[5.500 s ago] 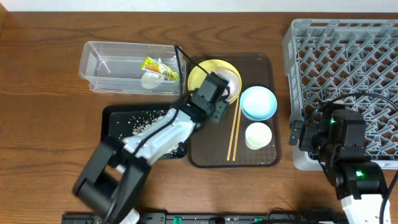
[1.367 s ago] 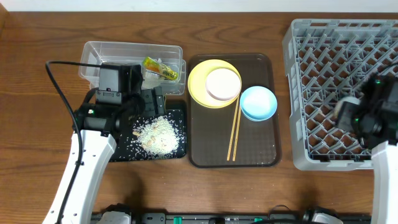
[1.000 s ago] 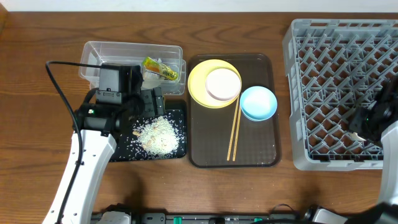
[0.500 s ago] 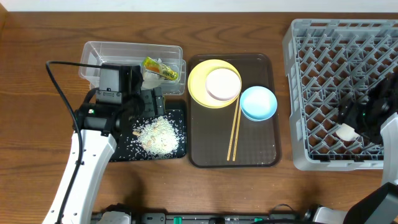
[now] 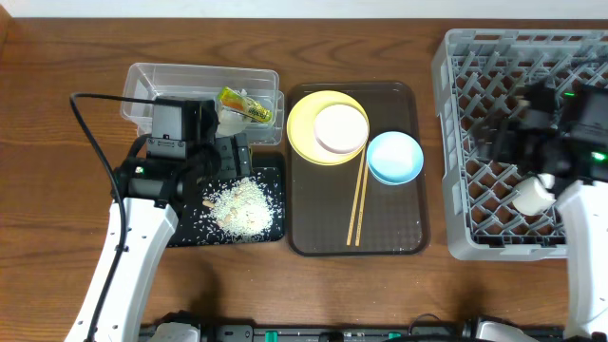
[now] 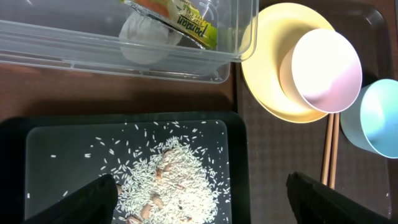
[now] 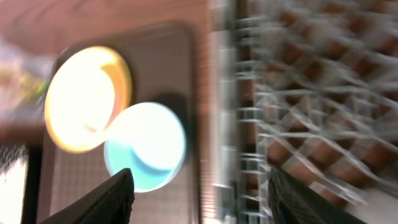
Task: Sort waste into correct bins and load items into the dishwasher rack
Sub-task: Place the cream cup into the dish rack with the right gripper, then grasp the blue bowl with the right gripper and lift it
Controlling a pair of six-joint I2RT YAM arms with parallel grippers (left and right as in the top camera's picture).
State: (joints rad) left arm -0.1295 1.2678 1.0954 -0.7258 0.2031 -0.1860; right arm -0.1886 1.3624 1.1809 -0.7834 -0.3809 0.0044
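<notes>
White cup (image 5: 532,197) resting in grey dishwasher rack (image 5: 445,114), visible from overhead only. Right gripper (image 7: 200,177) spread wide, empty; blurred wrist view facing blue bowl (image 7: 144,146). Left gripper (image 6: 200,183) spread, empty, above rice scraps (image 6: 168,180) on black tray (image 6: 15,162); single grains distinct from wrist only.

Left arm (image 5: 133,237): white link, black boxy wrist, looping black cable, black left pincer (image 6: 202,194). Right arm (image 5: 581,214): black wrist, green light.

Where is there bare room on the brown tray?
On the brown tray, the near half is bare either side of the chopsticks, short of the blue bowl. The far end is crowded: yellow plate, pinkish bowl.
</notes>
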